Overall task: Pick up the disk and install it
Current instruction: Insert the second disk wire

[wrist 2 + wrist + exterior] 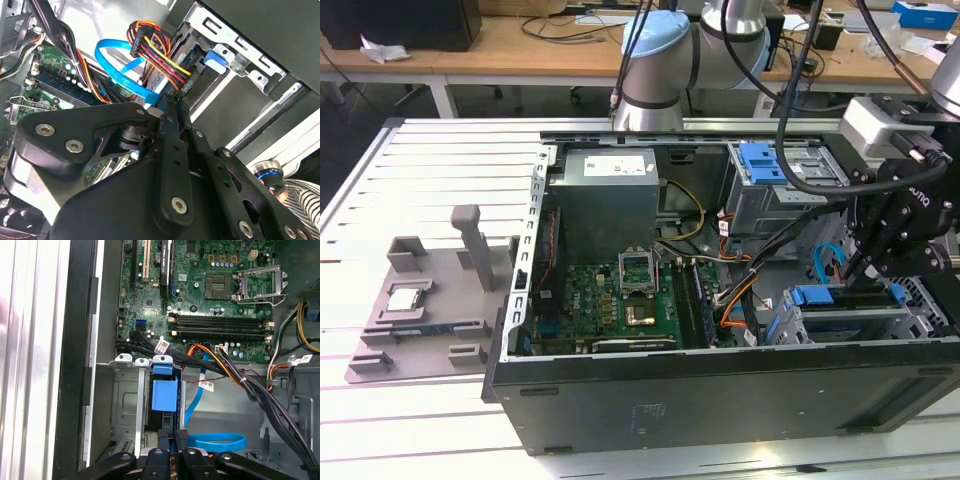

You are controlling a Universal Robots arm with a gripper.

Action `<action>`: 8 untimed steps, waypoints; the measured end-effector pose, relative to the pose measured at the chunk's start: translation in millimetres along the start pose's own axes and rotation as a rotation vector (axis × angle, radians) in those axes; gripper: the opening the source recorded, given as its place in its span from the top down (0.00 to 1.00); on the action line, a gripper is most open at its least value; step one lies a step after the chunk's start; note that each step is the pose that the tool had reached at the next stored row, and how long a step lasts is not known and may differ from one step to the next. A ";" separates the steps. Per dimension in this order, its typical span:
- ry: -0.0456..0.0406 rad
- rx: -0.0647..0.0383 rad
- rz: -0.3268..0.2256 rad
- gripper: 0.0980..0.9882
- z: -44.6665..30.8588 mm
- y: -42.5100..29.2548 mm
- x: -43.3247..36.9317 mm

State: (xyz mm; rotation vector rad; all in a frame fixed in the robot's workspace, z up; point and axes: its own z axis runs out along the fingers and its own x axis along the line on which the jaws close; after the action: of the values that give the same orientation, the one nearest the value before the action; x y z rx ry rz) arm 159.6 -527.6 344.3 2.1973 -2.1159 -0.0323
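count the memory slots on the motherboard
4 memory slots, side by side in one bank on the motherboard, between the CPU socket and the cable bundle in the first wrist view. None looks hidden.

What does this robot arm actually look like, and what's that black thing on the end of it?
The arm is built of rounded silver-grey tubes with pale blue caps at its joints, and bundled black cables loop along it. At its end sits a matte black claw made of flat, angular metal links joined by silver screws, seen in both wrist views. A small white box-shaped block is mounted just above it.
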 end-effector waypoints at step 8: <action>-0.0052 -0.002 -0.001 0.93 3.8 -2.8 0.3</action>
State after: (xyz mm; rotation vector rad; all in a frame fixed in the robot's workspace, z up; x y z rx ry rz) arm 162.1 -527.9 340.3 2.1994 -2.1171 -0.0397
